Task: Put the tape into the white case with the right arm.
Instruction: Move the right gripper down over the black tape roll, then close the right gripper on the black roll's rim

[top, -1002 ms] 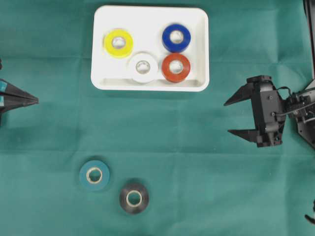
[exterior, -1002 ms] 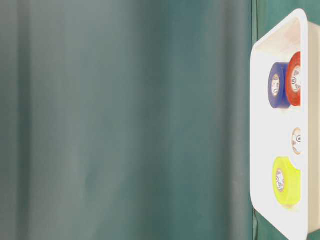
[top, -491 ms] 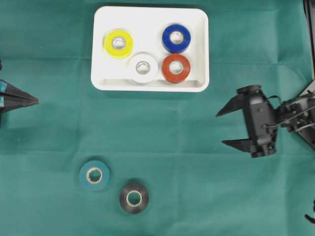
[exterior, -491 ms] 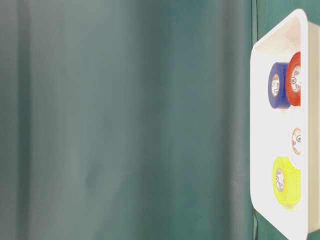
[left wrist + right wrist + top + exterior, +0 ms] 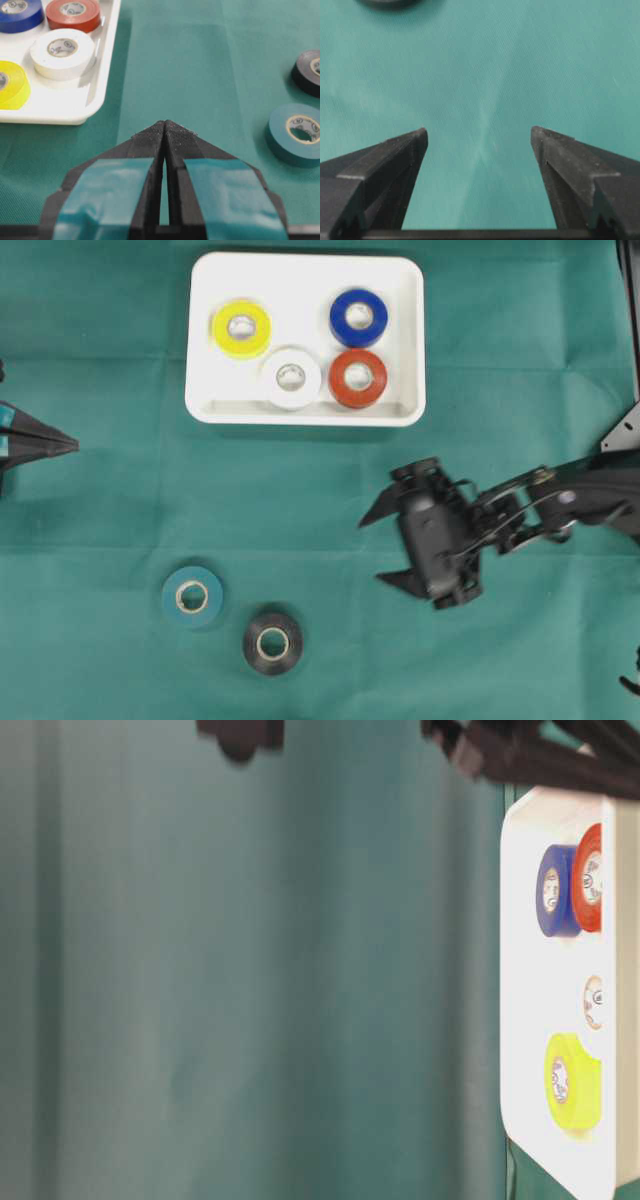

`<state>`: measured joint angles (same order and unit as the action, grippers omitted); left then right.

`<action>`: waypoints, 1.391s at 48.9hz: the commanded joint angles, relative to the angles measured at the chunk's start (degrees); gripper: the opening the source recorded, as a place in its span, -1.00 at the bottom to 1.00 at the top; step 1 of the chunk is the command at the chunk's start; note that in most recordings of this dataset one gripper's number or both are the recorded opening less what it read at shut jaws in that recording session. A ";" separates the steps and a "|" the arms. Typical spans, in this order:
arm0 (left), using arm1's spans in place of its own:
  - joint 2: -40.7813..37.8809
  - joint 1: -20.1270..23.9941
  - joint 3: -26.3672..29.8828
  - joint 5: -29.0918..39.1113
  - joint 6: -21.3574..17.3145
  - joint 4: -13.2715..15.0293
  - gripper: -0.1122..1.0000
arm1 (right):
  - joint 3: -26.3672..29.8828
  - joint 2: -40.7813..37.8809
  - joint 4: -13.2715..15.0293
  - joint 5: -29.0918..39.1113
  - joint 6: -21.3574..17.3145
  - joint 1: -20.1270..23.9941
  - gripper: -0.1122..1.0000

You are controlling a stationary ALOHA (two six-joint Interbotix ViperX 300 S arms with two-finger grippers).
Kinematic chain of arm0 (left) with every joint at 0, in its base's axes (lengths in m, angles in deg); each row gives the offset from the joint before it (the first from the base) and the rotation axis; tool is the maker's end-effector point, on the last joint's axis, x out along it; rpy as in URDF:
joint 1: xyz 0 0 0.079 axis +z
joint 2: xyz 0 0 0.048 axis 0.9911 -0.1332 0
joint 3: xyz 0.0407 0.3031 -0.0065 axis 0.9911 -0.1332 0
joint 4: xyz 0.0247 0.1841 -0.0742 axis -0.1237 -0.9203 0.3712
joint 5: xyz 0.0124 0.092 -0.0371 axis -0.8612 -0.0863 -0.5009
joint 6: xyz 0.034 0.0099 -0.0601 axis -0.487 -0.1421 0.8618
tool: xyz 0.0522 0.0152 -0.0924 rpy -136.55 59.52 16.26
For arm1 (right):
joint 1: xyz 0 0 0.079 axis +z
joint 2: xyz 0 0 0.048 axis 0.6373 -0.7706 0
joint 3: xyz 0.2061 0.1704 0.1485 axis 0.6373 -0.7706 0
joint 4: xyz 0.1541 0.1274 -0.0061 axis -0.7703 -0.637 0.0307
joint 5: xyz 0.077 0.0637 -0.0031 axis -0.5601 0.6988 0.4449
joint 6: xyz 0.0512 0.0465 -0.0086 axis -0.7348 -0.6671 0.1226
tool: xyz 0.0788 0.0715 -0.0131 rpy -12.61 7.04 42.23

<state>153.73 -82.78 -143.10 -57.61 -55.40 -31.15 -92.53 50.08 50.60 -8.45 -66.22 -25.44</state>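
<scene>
The white case (image 5: 305, 270) lies at the top middle and holds several tape rolls: yellow, blue, white and red. Two rolls lie loose on the green cloth at the lower left, a teal tape (image 5: 192, 596) and a black tape (image 5: 272, 643). My right gripper (image 5: 371, 552) hangs open and empty over bare cloth, right of the black roll and below the case, fingers pointing left. In the right wrist view its jaws (image 5: 479, 132) frame only cloth, with the black tape (image 5: 387, 2) just at the top edge. My left gripper (image 5: 72, 445) rests shut at the far left edge.
The left wrist view shows the shut fingertips (image 5: 164, 122) on cloth, the case's corner (image 5: 50, 112) at upper left, and the teal roll (image 5: 298, 134) and black roll (image 5: 310, 71) at right. In the table-level view the right arm (image 5: 540, 755) crosses the top beside the case (image 5: 525, 1020).
The right arm has swung from the right edge leftward and down towards the middle of the cloth, its jaws narrowing somewhat. The left gripper and all rolls stayed still.
</scene>
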 commanded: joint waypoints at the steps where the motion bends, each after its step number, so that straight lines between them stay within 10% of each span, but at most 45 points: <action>1: -0.44 0.09 0.62 -0.26 0.00 0.09 -0.79 | 3.96 -1.67 0.18 -0.26 0.00 0.62 0.06; 50: -0.44 0.09 0.53 -0.26 -0.18 0.09 -0.79 | 27.16 -19.95 0.18 0.79 -0.26 4.83 0.07; 68: -0.53 0.09 0.62 0.79 -0.09 0.09 -0.79 | 31.55 -22.94 -0.09 12.57 -0.70 5.01 0.07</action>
<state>153.73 -82.87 -143.19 -56.73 -55.49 -31.15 -63.18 26.35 50.60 1.83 -66.84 -20.78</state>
